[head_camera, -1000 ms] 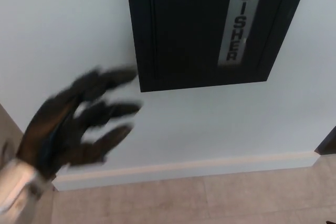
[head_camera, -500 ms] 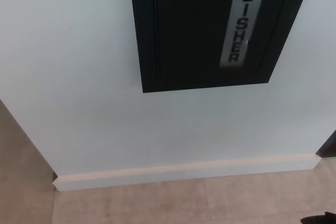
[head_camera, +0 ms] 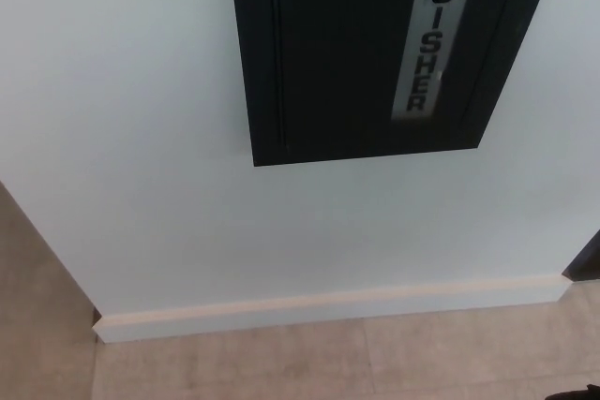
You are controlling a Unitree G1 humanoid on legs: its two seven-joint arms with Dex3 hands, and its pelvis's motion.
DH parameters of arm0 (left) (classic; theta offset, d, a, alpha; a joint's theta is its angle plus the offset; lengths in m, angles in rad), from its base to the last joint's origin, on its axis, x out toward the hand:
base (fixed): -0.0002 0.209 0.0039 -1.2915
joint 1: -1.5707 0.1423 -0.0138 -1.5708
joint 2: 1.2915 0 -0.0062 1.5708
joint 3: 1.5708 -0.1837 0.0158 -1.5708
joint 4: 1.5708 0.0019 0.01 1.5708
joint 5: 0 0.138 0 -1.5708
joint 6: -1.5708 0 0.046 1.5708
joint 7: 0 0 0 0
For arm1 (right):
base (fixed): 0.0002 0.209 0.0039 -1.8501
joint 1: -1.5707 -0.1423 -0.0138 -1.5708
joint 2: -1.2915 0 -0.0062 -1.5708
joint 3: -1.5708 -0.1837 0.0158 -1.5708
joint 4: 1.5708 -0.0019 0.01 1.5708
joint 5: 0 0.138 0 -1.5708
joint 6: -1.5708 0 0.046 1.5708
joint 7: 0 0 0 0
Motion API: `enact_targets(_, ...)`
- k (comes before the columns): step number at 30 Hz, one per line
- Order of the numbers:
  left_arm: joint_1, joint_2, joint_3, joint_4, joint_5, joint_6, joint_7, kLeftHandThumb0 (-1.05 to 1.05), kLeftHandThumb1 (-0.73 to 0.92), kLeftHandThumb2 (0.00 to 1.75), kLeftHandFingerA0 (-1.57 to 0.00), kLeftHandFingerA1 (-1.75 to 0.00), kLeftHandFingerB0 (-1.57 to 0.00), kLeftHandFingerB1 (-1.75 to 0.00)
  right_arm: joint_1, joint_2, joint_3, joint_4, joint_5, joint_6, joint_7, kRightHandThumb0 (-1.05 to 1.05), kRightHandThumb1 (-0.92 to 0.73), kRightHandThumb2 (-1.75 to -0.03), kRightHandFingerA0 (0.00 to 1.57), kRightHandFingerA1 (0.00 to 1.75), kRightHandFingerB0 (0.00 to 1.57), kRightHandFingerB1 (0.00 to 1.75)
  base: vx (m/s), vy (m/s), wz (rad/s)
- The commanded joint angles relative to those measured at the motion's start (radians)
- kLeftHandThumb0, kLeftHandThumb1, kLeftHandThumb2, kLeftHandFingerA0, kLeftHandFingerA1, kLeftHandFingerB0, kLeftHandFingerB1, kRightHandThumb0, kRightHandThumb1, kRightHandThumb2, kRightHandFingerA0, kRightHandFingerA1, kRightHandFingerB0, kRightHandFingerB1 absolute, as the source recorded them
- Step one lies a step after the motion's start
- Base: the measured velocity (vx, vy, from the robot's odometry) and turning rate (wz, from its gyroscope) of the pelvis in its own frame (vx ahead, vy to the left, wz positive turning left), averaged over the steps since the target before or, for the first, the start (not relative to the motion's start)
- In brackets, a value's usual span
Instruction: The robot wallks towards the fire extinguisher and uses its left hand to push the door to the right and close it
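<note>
Of my hands I see only a tip of the right one, so I cannot tell their state or place things by them. The door (head_camera: 375, 53) sits flush in the wall (head_camera: 122, 138), apparently closed. I judge it light, stiff and smooth: push flat near its left edge. Open wall left and below; baseboard (head_camera: 328, 306) above the floor (head_camera: 281, 362).

A black cabinet door (head_camera: 375, 53) with a silver strip (head_camera: 433, 30) lettered in black, set in a pale white wall (head_camera: 122, 138), cream baseboard (head_camera: 328, 306), and beige tiled floor (head_camera: 328, 362).
</note>
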Motion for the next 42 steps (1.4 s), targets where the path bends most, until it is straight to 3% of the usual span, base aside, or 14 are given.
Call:
enact_targets(1,-0.089,0.012,-0.019,0.257,0.086,-0.304,0.144,-0.50,0.47,0.78,-0.33,-0.55,-0.26,-0.46,-0.053,-0.035,-0.003,0.094,-0.023,0.064,-0.018,-0.63,-0.38,-0.78,0.32,0.62,0.23,0.48,0.00,0.000,0.00)
enact_targets(3,-0.110,0.014,-0.030,0.268,0.096,-0.306,0.156,-0.42,0.61,0.58,-0.41,-0.46,-0.31,-0.34,-0.064,-0.035,-0.007,0.093,-0.023,0.086,-0.029,-0.62,-0.37,-0.77,0.33,0.61,0.24,0.48,0.00,0.000,0.00)
enact_targets(13,-0.128,0.017,-0.068,0.350,0.118,-0.339,0.192,-0.46,0.58,0.58,-0.28,-0.42,-0.32,-0.34,-0.069,-0.018,-0.022,0.116,-0.008,0.102,-0.047,-0.59,-0.37,-0.75,0.30,0.60,0.24,0.48,0.00,0.000,0.00)
enact_targets(14,-0.128,0.022,-0.074,0.357,0.124,-0.346,0.204,-0.46,0.59,0.58,-0.33,-0.44,-0.33,-0.34,-0.067,-0.021,-0.015,0.117,-0.016,0.137,-0.044,-0.58,-0.49,-0.56,0.32,0.54,0.28,0.37,0.00,0.000,0.00)
enact_targets(16,-0.132,0.024,-0.077,0.369,0.124,-0.353,0.212,-0.46,0.59,0.58,-0.34,-0.45,-0.34,-0.34,-0.075,-0.024,-0.009,0.135,-0.023,0.152,-0.043,-0.60,-0.38,-0.76,0.29,0.58,0.23,0.47,0.00,0.000,0.00)
enact_targets(26,-0.141,0.023,-0.089,0.395,0.128,-0.375,0.213,-0.47,0.57,0.58,-0.34,-0.41,-0.33,-0.33,-0.068,-0.002,-0.017,0.143,-0.016,0.192,-0.082,-0.60,-0.35,-0.76,0.35,0.67,0.23,0.52,0.00,0.000,0.00)
enact_targets(27,-0.143,0.016,-0.087,0.396,0.125,-0.374,0.218,-0.52,0.46,0.77,-0.34,-0.54,-0.30,-0.45,-0.059,-0.001,-0.017,0.142,-0.016,0.187,-0.087,-0.60,-0.37,-0.76,0.31,0.64,0.23,0.50,0.00,0.000,0.00)
enact_targets(30,-0.149,0.004,-0.085,0.401,0.119,-0.370,0.221,-0.51,0.46,0.76,-0.31,-0.52,-0.30,-0.45,-0.047,0.001,-0.018,0.142,-0.017,0.182,-0.101,-0.59,-0.37,-0.76,0.33,0.64,0.23,0.50,0.00,0.000,0.00)
enact_targets(31,-0.151,0.003,-0.087,0.404,0.121,-0.370,0.222,-0.51,0.47,0.76,-0.33,-0.51,-0.30,-0.45,-0.050,0.001,-0.018,0.149,-0.018,0.183,-0.103,-0.58,-0.48,-0.55,0.36,0.64,0.27,0.42,0.00,0.000,0.00)
enact_targets(32,-0.152,0.002,-0.089,0.406,0.123,-0.371,0.224,-0.51,0.47,0.76,-0.33,-0.51,-0.30,-0.45,-0.053,0.000,-0.017,0.154,-0.019,0.184,-0.103,-0.58,-0.48,-0.55,0.36,0.64,0.27,0.42,0.00,0.000,0.00)
enact_targets(33,-0.149,0.003,-0.094,0.406,0.129,-0.378,0.225,-0.48,0.59,0.59,-0.36,-0.43,-0.35,-0.34,-0.055,-0.001,-0.018,0.159,-0.017,0.189,-0.102,-0.60,-0.37,-0.76,0.32,0.63,0.21,0.48,0.00,0.000,0.00)
enact_targets(38,-0.151,0.006,-0.098,0.411,0.129,-0.376,0.228,-0.47,0.59,0.59,-0.38,-0.43,-0.35,-0.34,-0.056,0.005,-0.027,0.166,-0.004,0.191,-0.099,-0.59,-0.37,-0.75,0.31,0.62,0.21,0.48,0.00,0.000,0.00)
enact_targets(40,-0.151,0.005,-0.092,0.411,0.119,-0.374,0.222,-0.52,0.46,0.78,-0.34,-0.52,-0.28,-0.45,-0.053,0.003,-0.029,0.168,-0.006,0.198,-0.104,-0.58,-0.37,-0.75,0.30,0.63,0.22,0.50,0.00,0.000,0.00)
enact_targets(42,-0.150,0.004,-0.083,0.410,0.108,-0.375,0.210,-0.45,0.59,0.58,-0.41,-0.48,-0.36,-0.34,-0.047,0.004,-0.037,0.161,0.001,0.208,-0.105,-0.58,-0.37,-0.75,0.32,0.62,0.23,0.49,0.00,0.000,0.00)
